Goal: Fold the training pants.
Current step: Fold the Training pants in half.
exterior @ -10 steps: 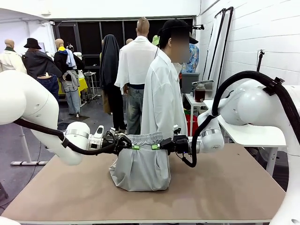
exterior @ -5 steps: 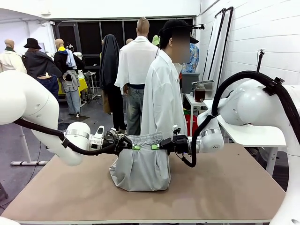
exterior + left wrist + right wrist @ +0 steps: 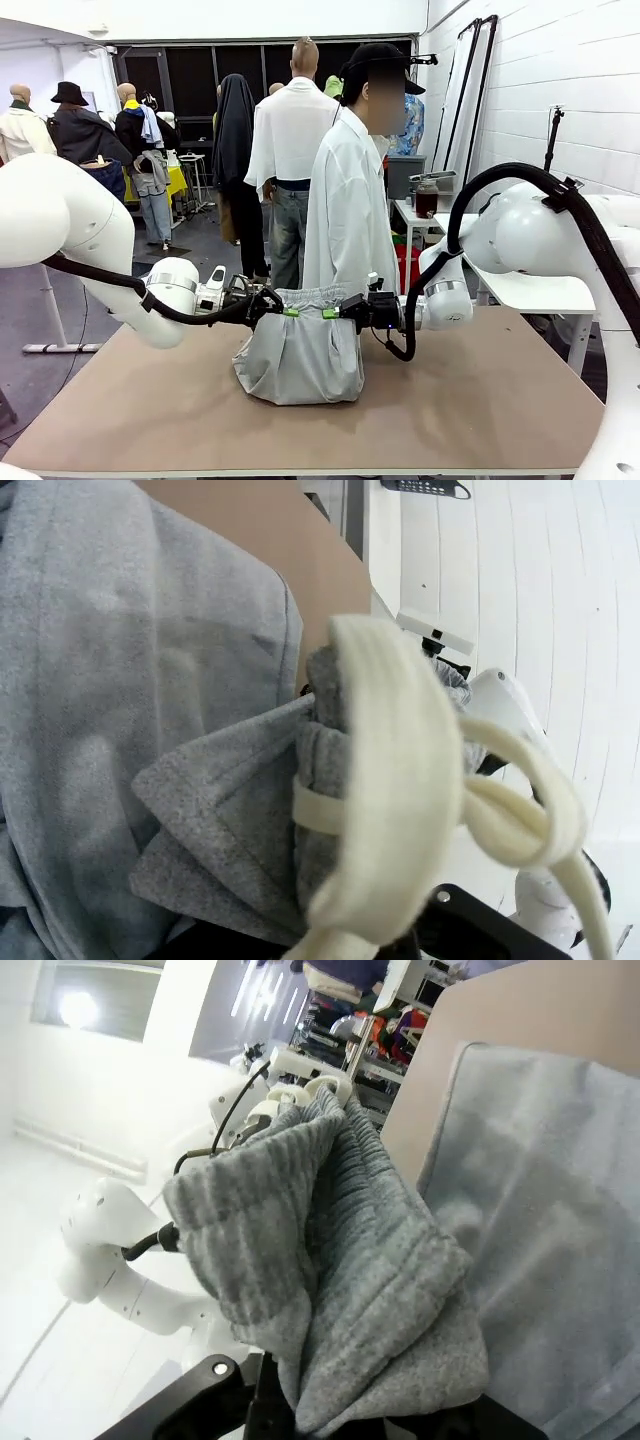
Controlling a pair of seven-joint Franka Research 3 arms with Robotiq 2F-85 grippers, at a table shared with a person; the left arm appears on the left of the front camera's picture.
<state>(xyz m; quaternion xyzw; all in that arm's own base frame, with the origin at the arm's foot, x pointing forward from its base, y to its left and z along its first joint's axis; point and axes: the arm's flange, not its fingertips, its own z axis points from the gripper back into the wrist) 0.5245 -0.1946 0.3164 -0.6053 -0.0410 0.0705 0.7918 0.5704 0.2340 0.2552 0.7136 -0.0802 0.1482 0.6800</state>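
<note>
Light grey training pants (image 3: 298, 358) held up by the gathered waistband above the middle of the brown table (image 3: 480, 400), lower part slumped in a rounded heap on the tabletop, upper part stretched level between the two grippers. Left gripper (image 3: 283, 312) clamped on the waistband's left end, green pads just visible at the cloth; right gripper (image 3: 330, 313) clamped on the waistband's right end, likewise green at the tip, the two close together with a short span of bunched elastic between them. From the left wrist, a whitish drawstring (image 3: 420, 810) looped and knotted close to the lens, crossing the gathered waistband edge (image 3: 320, 770), with smooth grey jersey spreading to the left and a strip of table beyond. From the right wrist, ribbed waistband fabric (image 3: 330, 1260) pinched and rising from the bottom edge, flatter grey cloth to the right, the other white arm (image 3: 110, 1260) farther off behind. Both white arms reaching in low from either side, black cables trailing along them. Person in a white button shirt (image 3: 345, 210) standing at the far side of the table, directly behind the pants.
</note>
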